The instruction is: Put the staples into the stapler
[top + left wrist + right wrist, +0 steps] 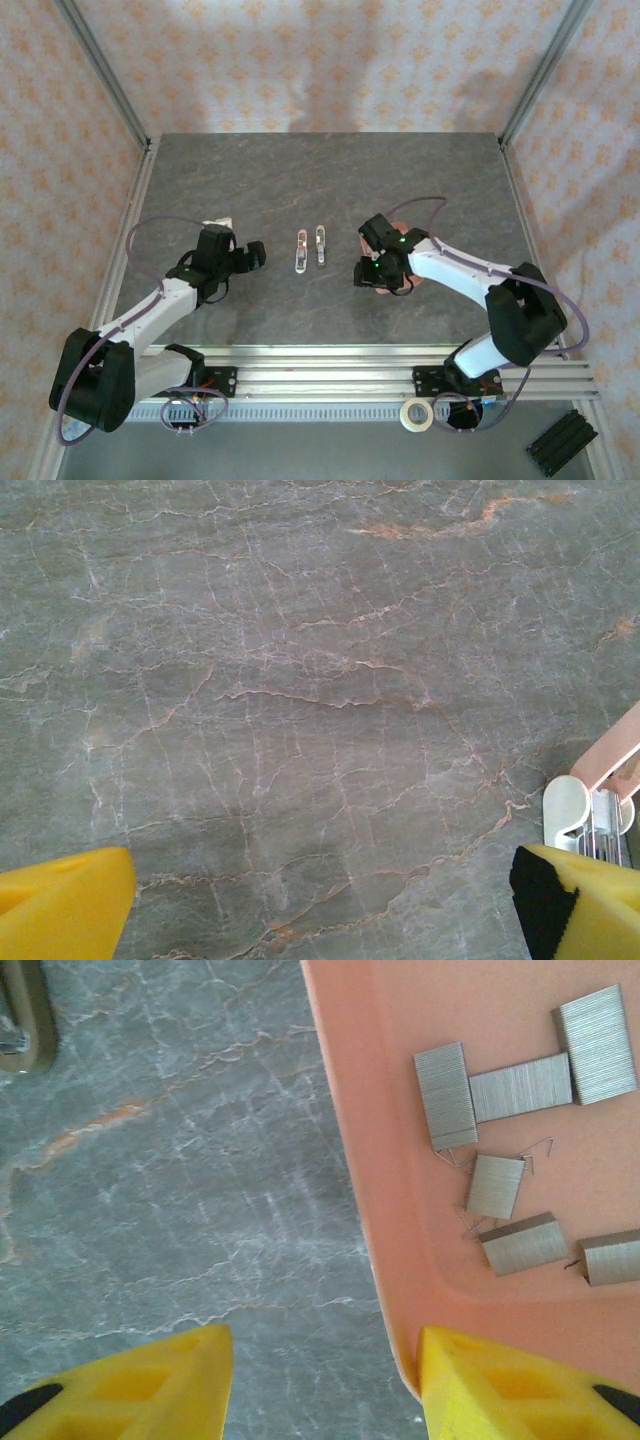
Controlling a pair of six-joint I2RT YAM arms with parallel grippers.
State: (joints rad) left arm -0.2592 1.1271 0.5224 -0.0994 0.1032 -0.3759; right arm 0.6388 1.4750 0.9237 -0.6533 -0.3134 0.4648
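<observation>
staples (520, 1087) at mixed angles

A dark grey surface (330, 180), veined like marble with thin white and rusty lines, lies under soft, even light. Cream wallpapered walls (320, 60) with a repeating orange flower pattern close it in on three sides. Slanted metal posts (103, 70) rise from the back corners. Ribbed metal rails (330, 365) run along the near edge.

two staplers (301, 250), six staples (520, 1087), one tray (370, 1110)
</observation>
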